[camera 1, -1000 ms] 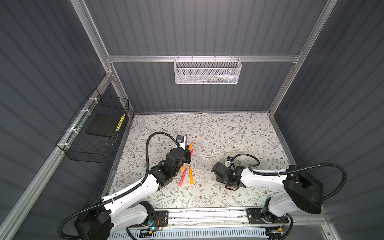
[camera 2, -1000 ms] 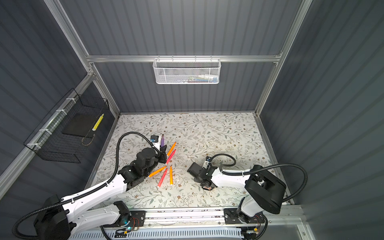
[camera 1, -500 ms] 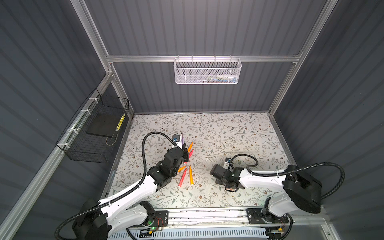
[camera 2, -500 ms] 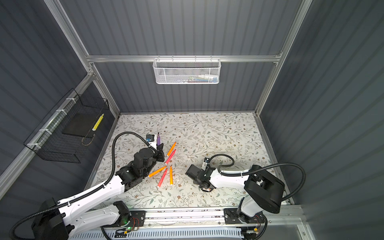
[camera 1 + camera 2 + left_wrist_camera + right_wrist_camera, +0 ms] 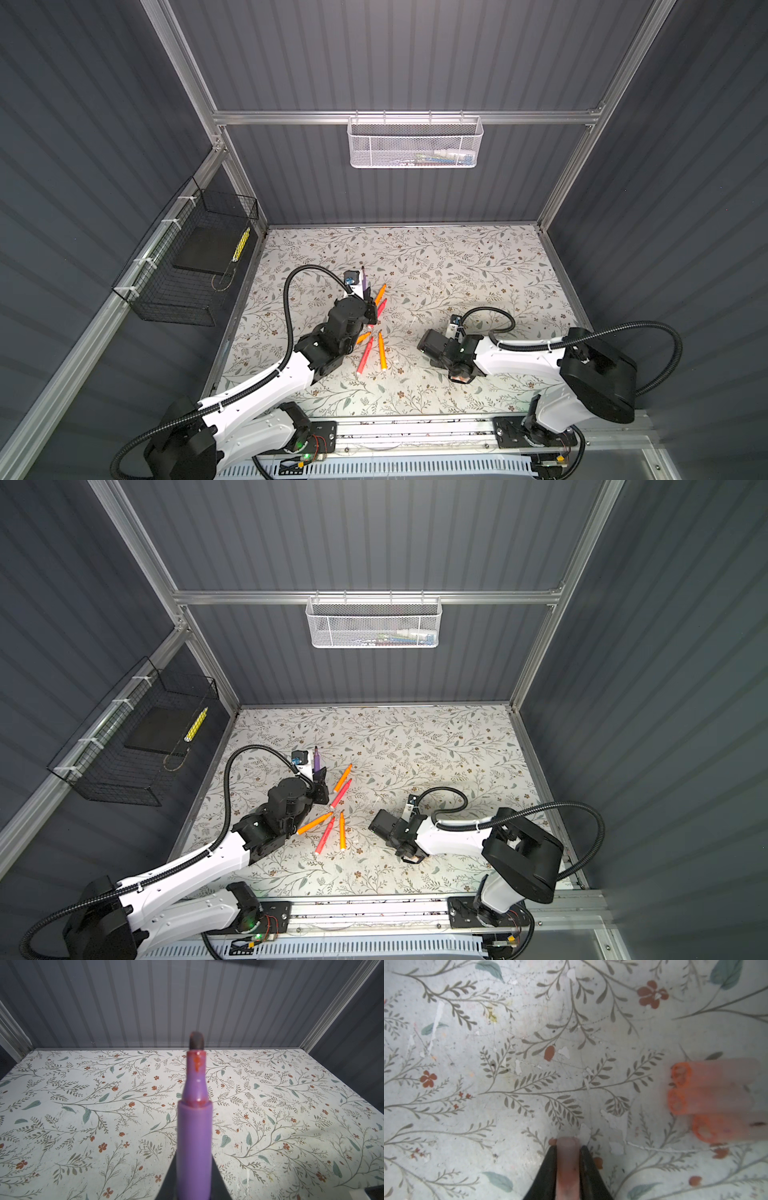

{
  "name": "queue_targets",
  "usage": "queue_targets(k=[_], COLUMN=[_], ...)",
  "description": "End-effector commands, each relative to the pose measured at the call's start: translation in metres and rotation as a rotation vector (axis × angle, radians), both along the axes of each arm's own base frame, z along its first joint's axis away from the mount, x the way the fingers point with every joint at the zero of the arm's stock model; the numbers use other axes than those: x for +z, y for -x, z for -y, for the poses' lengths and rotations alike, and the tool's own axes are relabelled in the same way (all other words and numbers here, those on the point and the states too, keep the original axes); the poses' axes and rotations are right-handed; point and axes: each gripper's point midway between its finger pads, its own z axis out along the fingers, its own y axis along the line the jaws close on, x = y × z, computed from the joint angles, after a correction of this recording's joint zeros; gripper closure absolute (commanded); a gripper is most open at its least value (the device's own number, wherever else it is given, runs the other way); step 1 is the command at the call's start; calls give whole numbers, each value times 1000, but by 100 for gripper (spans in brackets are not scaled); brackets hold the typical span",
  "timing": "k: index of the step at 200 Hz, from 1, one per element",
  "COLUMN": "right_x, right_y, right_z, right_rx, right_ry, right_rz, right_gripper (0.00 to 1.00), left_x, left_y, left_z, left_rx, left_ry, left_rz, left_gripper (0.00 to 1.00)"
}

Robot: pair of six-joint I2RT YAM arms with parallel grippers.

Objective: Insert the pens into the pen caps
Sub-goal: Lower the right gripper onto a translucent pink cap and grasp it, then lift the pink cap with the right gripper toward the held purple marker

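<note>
My left gripper (image 5: 369, 306) (image 5: 194, 1159) is shut on the purple pen (image 5: 364, 281) (image 5: 316, 762) (image 5: 195, 1126), holding it above the floral table with its dark uncapped tip pointing towards the back wall. Several orange and red-pink pens (image 5: 365, 354) (image 5: 341, 832) lie loose just right of that gripper. My right gripper (image 5: 461, 375) (image 5: 568, 1148) is down at the table surface, shut on a translucent pinkish pen cap (image 5: 568, 1159). Three more pen caps (image 5: 710, 1101) with orange rims lie side by side close to it.
A white mesh basket (image 5: 415, 143) hangs on the back wall. A black wire basket (image 5: 195, 266) hangs on the left wall. Corrugated grey walls enclose the floral table (image 5: 457, 266), with a metal rail (image 5: 415, 432) along its front edge.
My right gripper's jaws have closed on the pen cap. My left gripper has shifted slightly left with the purple pen still in it.
</note>
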Motion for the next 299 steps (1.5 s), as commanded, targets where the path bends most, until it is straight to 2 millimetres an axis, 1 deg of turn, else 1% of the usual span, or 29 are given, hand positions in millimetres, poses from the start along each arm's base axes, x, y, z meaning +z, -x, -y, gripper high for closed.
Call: queue_targets(k=[1,11,14,27,39,53,77,84,99,117,123,132,134,137,148,157,163,176,185,198,205,213,229,245,264,268,277,284,299], right_x=[-12,-12,-11,-6,2,17,50,66,91,120,129,137,144,148,155,160,160,161,162,166,169,173,181,189,194,195,196,197,198], right_y=[8,10,7,4,1,-6,-21,-27,-37,-48,-52,-57,-57,-58,-62,-64,-66,-68,-68,-69,-70,-70,-71,-72,-71,-71,-71,-70,-69], right_z=[11,12,7,4,1,-3,-6,-7,-4,3,7,13,15,17,26,33,37,43,47,49,49,49,46,39,34,33,32,31,30], right_rx=[-9,-11,-12,-14,-13,-10,-13,-16,-28,-44,-51,-64,-68,-72,-85,-91,-94,-95,-91,-75,-64,-49,-24,14,38,42,49,56,62], right_ry=[45,43,20,-7,-30,-61,-131,-163,-214,-268,-287,-305,-324,-337,-369,-401,-416,-443,-448,-446,-446,-445,-460,-486,-509,-513,-524,-536,-564], right_rz=[-41,-44,-31,-13,8,47,131,171,241,331,358,384,401,413,439,463,474,491,500,519,531,547,571,586,590,589,590,589,595], right_gripper=[85,85,85,86,87,88,88,88,89,90,90,90,90,91,91,90,90,90,90,90,90,90,90,90,90,90,90,90,90], left_x=[12,14,15,17,22,24,24,24,26,36,38,40,40,40,35,33,36,46,51,53,49,39,22,5,3,1,-10,-16,-25], left_y=[6,10,11,17,22,27,31,32,37,55,56,48,47,44,35,33,37,53,61,72,79,79,76,68,73,72,63,60,67], left_z=[0,-1,0,2,11,21,36,40,49,64,61,46,42,38,20,14,17,35,44,60,67,69,70,64,71,70,60,58,71], left_rx=[-37,-50,-58,-94,-159,-221,-300,-324,-388,-539,-521,-417,-394,-362,-237,-197,-227,-373,-436,-547,-601,-605,-577,-492,-528,-505,-397,-363,-428], left_ry=[66,89,99,129,152,166,181,180,154,126,141,183,189,201,221,225,225,260,293,304,292,284,274,274,280,282,274,252,231], left_rz=[50,72,80,102,123,130,128,133,139,196,187,157,155,151,112,78,77,94,83,58,34,-10,-96,-178,-202,-217,-277,-315,-362], left_gripper=[100,100,100,100,100,100,100,100,100,100,100,100,100,100,100,100,100,100,100,100,100,100,100,100,100,100,100,100,100])
